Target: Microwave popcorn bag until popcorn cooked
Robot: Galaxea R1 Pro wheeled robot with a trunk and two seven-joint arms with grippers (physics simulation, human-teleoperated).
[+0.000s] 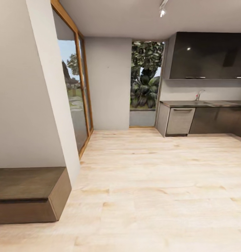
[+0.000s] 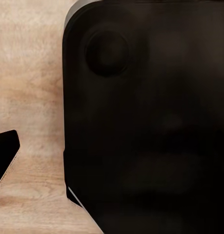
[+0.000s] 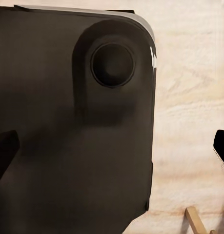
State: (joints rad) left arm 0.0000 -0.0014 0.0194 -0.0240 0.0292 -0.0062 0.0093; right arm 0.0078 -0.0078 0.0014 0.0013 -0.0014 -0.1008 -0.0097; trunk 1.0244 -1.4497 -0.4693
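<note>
Countertop [image 1: 204, 103], grey and thin-edged, runs along the far wall of the kitchen. From this distance I cannot tell whether the popcorn bag lies on it. A curved tap [image 1: 199, 94] rises from the countertop. Under the countertop sits a pale appliance front with a bar handle [image 1: 179, 120], and beside that a run of dark base cabinets [image 1: 218, 120]. Above the countertop hangs a row of glossy dark wall cabinets [image 1: 207, 56]. Just beside the countertop's near end is a tall window [image 1: 147, 75] with leafy plants behind it. Well apart from the countertop, across the pale wooden floor [image 1: 151, 182], stand a glass door in a wooden frame [image 1: 78, 94] and a low brown bench [image 1: 27, 194] against a white wall. A spotlight [image 1: 162, 12] shines on the ceiling above the window.

The left gripper [image 2: 112, 158] looks down at the floor planks and at a big black rounded body of the robot [image 2: 151, 122] with a round recess. One dark fingertip [image 2: 5, 156] shows over the planks, while the other is lost against the black body, so I cannot tell how its jaws stand.

The right gripper [image 3: 113, 150] has its two dark fingertips [image 3: 4, 152] at opposite edges, spread wide with nothing between them. Below it lie the same kind of black body [image 3: 68, 122] and a pale wooden strip [image 3: 195, 220] on the floor.
</note>
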